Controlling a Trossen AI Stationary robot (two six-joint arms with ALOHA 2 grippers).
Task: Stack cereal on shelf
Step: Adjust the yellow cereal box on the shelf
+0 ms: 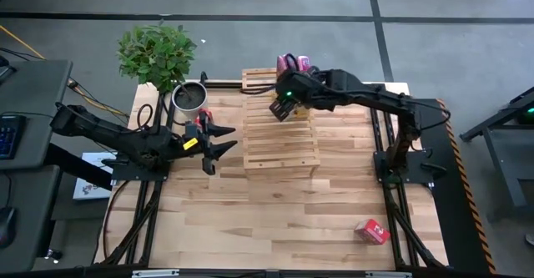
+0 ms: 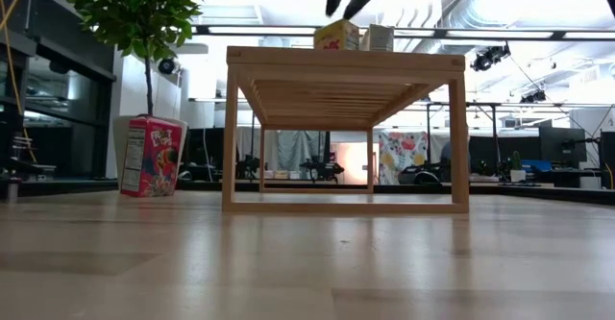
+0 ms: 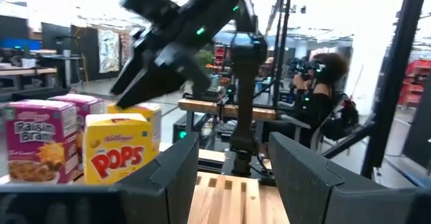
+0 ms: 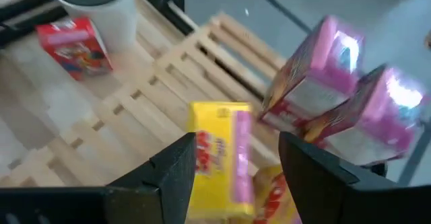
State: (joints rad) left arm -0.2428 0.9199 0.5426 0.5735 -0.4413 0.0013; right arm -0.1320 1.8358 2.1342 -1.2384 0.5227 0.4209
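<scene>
Right gripper (image 1: 282, 111), released, hovers above the yellow Pops boxes (image 4: 219, 158) on the slatted shelf (image 1: 279, 149); left gripper (image 1: 219, 142) waits open; square each box beside the pink Raisin Bran boxes (image 4: 316, 76).

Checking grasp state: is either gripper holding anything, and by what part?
Nothing held. Right gripper is open above the yellow box on the shelf; left gripper is open, empty, beside it.

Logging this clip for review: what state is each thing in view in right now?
Shelf: upright on the table.
Pink boxes: standing on the shelf's far end.
Yellow boxes: on the shelf beside them.
Red box: lying on the table.
Right gripper: open above the shelf.
Left gripper: open beside it.
</scene>
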